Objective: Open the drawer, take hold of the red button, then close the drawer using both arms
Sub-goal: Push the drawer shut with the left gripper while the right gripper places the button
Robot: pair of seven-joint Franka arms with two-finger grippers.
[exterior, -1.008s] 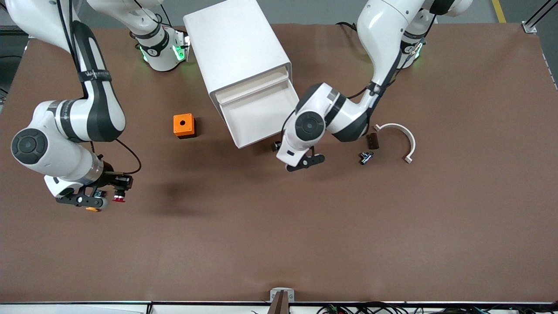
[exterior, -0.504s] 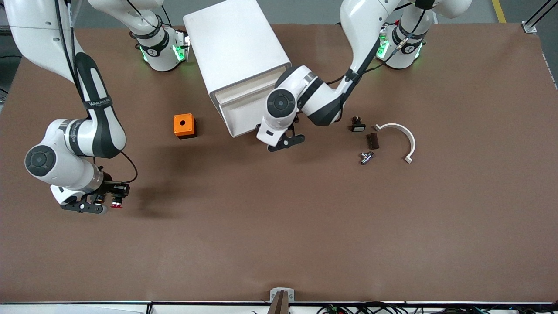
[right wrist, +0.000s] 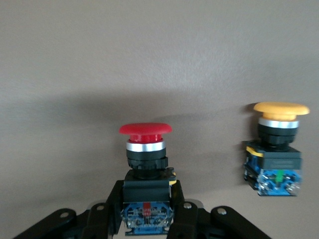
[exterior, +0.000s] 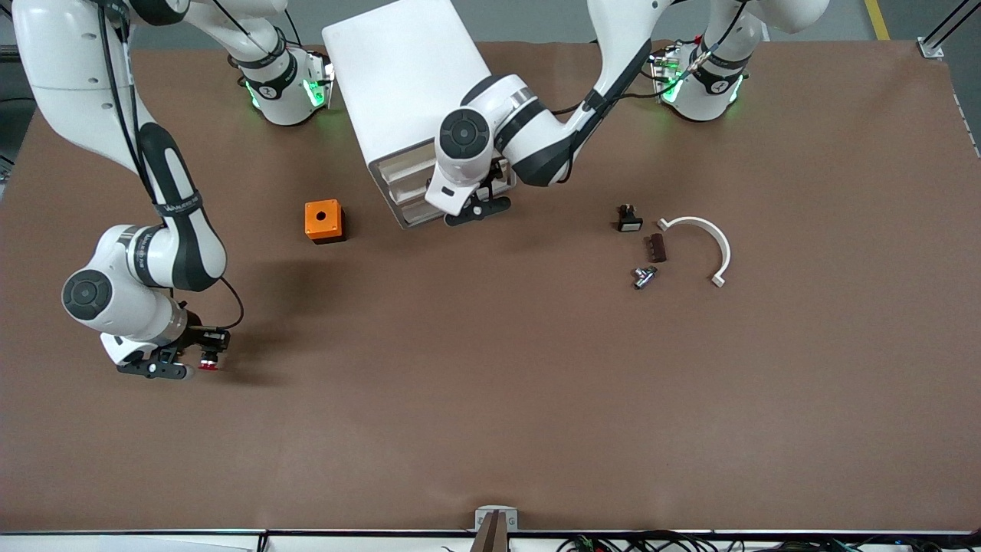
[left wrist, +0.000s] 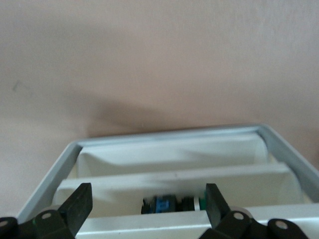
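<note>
— How are my arms sitting?

— I have the left arm bent at the elbow from its base, wrist angled down at the white cabinet point(exterior: 418, 92), with the left gripper point(exterior: 477, 208) right at the drawer point(exterior: 410, 205) front; that drawer looks almost pushed in. In the left wrist view its fingers point(left wrist: 79, 204) are spread wide with nothing between them. The right arm drops steeply and folds low over the table toward its own end, nearer the front camera than the orange box point(exterior: 323, 221).

— Any writing I can read?

— There's a white logo on the right arm's black band, but I can't read it.

— And the button?

— The right gripper point(exterior: 201, 359) is closed on the red-capped button point(right wrist: 145, 152), pinching its blue-ended body, cap pointing away from the wrist. A yellow-capped button point(right wrist: 278, 144) lies just beside it
</note>
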